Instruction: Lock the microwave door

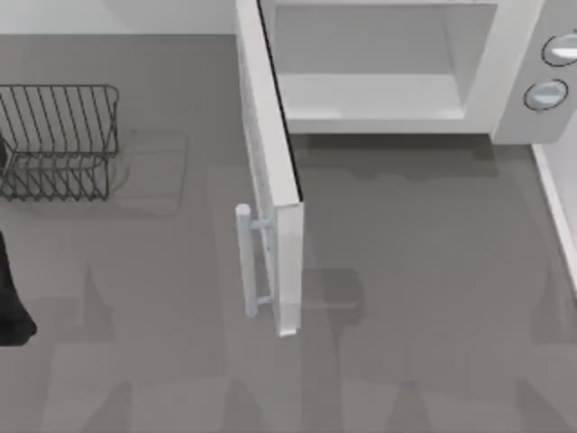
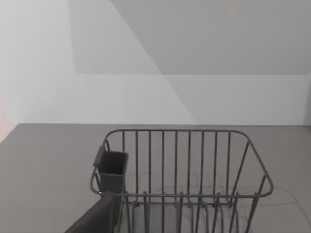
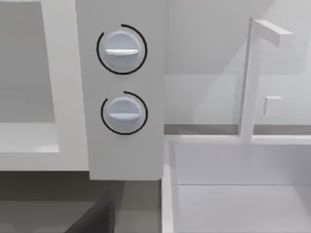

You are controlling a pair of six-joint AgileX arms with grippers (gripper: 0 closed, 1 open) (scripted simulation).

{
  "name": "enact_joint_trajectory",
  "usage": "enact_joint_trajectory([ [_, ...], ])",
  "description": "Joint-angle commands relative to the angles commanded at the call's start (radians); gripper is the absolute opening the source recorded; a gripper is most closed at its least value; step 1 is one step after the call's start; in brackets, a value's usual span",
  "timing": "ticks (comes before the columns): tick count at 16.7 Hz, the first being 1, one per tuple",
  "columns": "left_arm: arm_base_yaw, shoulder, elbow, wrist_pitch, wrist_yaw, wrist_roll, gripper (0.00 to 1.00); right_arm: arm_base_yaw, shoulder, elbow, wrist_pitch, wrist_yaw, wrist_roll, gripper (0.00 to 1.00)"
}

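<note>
While the microwave door [image 1: 270, 171] stands swung wide open, it juts from the oven's left front edge toward the near side of the bench [image 1: 424, 298], seen edge-on from above. White panel, dark strip along its inner edge; pale vertical bar handle [image 1: 245, 260] on two stubs at its near end, facing left. Oven cavity [image 1: 379, 63] is exposed. Two round dials [image 3: 121, 80] sit on the knob panel, far right. Wire rack [image 2: 184, 179] stands far left. End effector states: cannot tell.

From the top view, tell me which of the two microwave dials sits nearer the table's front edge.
The lower dial, beneath the upper dial on the knob panel at the microwave's right side; it is fully in view.
</note>
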Motion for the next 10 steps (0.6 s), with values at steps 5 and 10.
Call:
enact_joint_trajectory([
  [5,-0.012,0.047,0.036,-0.038,0.013,0.023,1.0,0.0,0.0,0.0,0.0,0.0,0.0,1.0],
  [10,-0.057,0.27,0.227,-0.218,0.061,0.132,1.0,0.0,0.0,0.0,0.0,0.0,0.0,1.0],
])
